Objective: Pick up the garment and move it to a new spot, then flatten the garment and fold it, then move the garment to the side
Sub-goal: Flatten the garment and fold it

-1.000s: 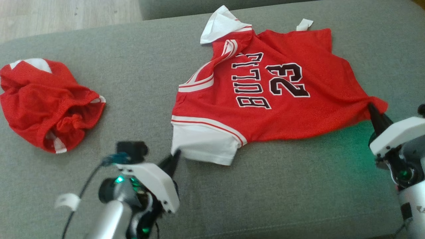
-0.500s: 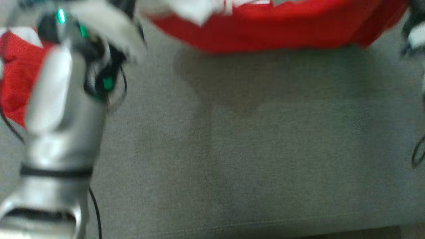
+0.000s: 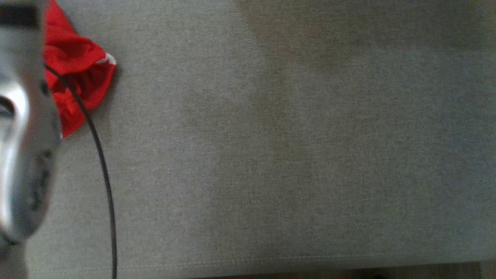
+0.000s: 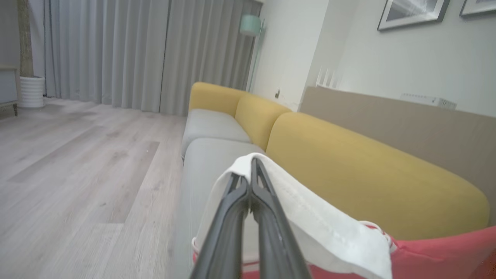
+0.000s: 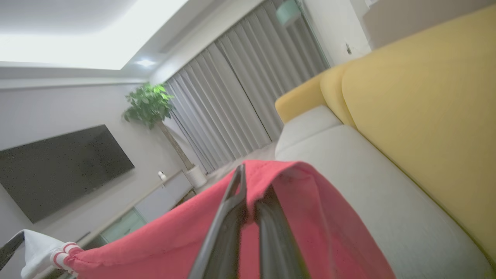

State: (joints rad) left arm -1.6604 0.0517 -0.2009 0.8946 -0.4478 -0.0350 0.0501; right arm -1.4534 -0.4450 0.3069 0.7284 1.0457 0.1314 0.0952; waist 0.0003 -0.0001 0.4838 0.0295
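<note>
The garment, a red jersey with white sleeves, hangs in the air between my two grippers. In the left wrist view my left gripper [image 4: 252, 170] is shut on the white sleeve [image 4: 310, 221], and the red body [image 4: 445, 255] trails off to the lower right. My right gripper [image 5: 248, 190] is shut on a fold of the red cloth [image 5: 162, 240], which stretches away to the white sleeve [image 5: 38, 248] at the lower left. In the head view my pale left forearm [image 3: 23, 135] rises along the left edge, and the garment is out of that view.
A second red piece of clothing [image 3: 77, 77] lies crumpled on the grey sofa seat [image 3: 290, 155] beside my left forearm, with a black cable [image 3: 104, 174] hanging in front. The yellow backrest [image 4: 368, 174] runs behind the seat. Wooden floor [image 4: 77, 155] lies beyond the sofa's end.
The garment lay flat on the seat a second ago. Both grippers have lifted it up and out of the head view, which has itself shifted.
</note>
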